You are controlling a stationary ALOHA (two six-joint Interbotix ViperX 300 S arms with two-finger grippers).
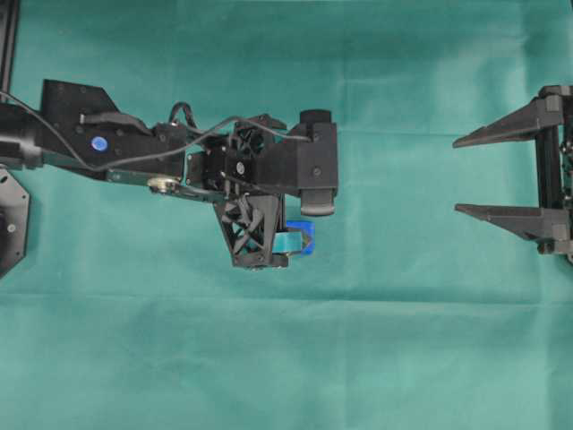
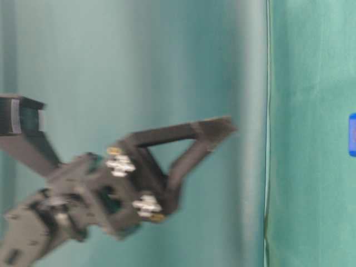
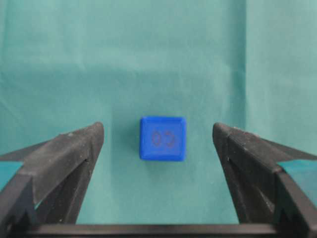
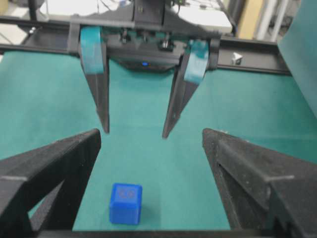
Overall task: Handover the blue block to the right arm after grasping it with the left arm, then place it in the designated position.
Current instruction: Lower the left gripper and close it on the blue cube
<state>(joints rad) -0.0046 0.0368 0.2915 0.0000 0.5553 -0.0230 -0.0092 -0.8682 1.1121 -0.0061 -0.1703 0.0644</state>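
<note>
The blue block [image 3: 162,138] lies on the green cloth, with a faint dark mark on its top face. My left gripper [image 3: 157,130], with teal-taped fingers, hangs open above it, pointing down, with the block between the two fingers and touching neither. From overhead the left gripper [image 1: 298,222] hides most of the block [image 1: 303,238]. My right gripper [image 1: 456,176] is open and empty at the far right, pointing at the left arm. In its wrist view the right gripper [image 4: 151,133] sees the block [image 4: 125,203] and the left gripper [image 4: 135,132] above the cloth. The designated position's white marks do not show.
Green cloth [image 1: 403,340] covers the table. A black frame rail [image 4: 257,47] runs behind the left arm. A black arm base [image 1: 11,215] stands at the left edge. The table-level view shows a blurred open black gripper [image 2: 167,167] and the block [image 2: 352,134] at its right edge.
</note>
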